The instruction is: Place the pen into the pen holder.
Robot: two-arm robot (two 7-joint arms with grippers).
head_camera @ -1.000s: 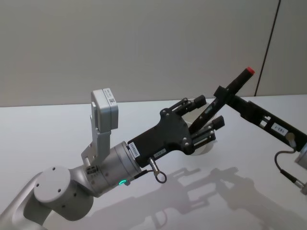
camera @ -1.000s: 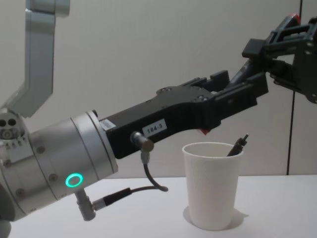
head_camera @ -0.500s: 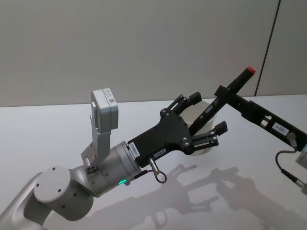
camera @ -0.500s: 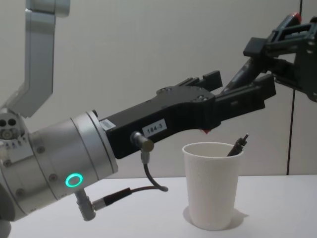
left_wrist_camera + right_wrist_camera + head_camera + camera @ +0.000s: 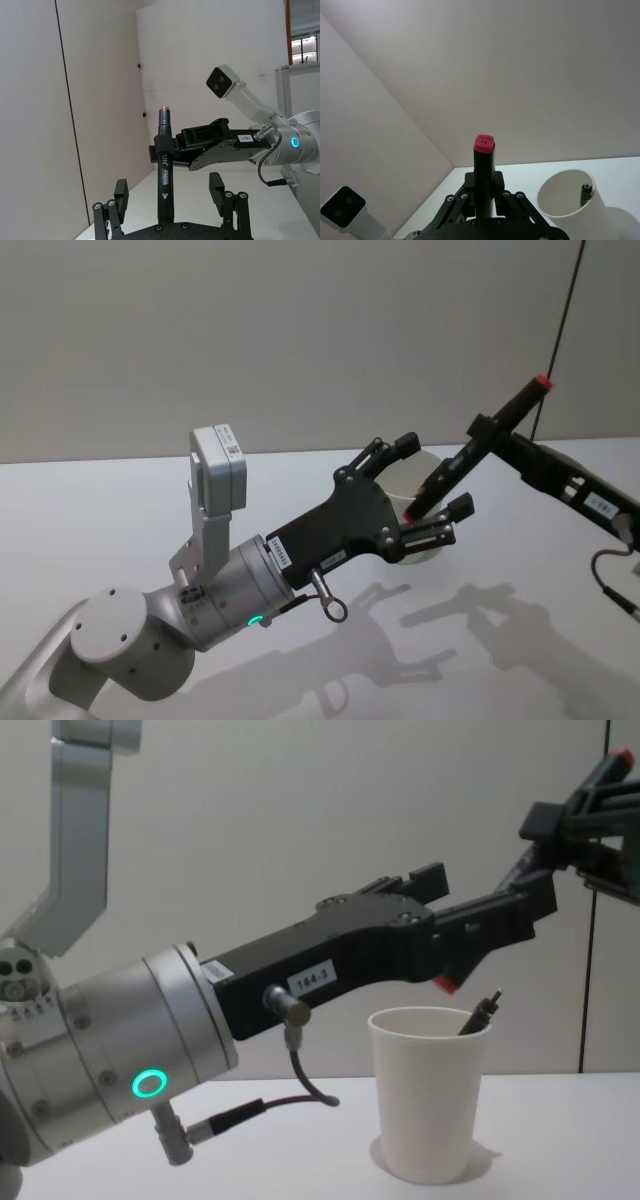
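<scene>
The white desk (image 5: 120, 510) runs across the scene in front of a plain grey wall. Over it the left arm reaches forward and to the right, its left gripper (image 5: 432, 480) hanging above the pen holder (image 5: 430, 1092) with the fingers (image 5: 460, 506) spread apart and the pen's lower part between them. The chest view shows this gripper (image 5: 485, 905) from the side, clear of the cup's rim and a little above it. The head view shows the holder (image 5: 420, 475) mostly hidden behind those open fingers, toward the far middle of the desk.

The right gripper (image 5: 478, 430) comes in from the right, raised, and is clenched on the pen (image 5: 480, 445), a black barrel with a red cap at its upper end. The pen tilts, lower tip down and to the left, and that tip lies between the left gripper's fingers in the head view. In the chest view a red-tipped end (image 5: 445, 984) shows just above the cup's mouth, not inside it.

The right wrist view looks along the pen (image 5: 484, 165) to its red cap and shows the holder (image 5: 570, 200) beside it, with a second, dark pen (image 5: 584, 194) leaning against the inner wall. That second pen's tip (image 5: 482, 1010) pokes above the rim on the right side in the chest view. The left wrist view shows the held pen (image 5: 164, 165) upright between its own open fingers (image 5: 120, 197), with the right gripper (image 5: 167, 152) clamped around it from behind.
</scene>
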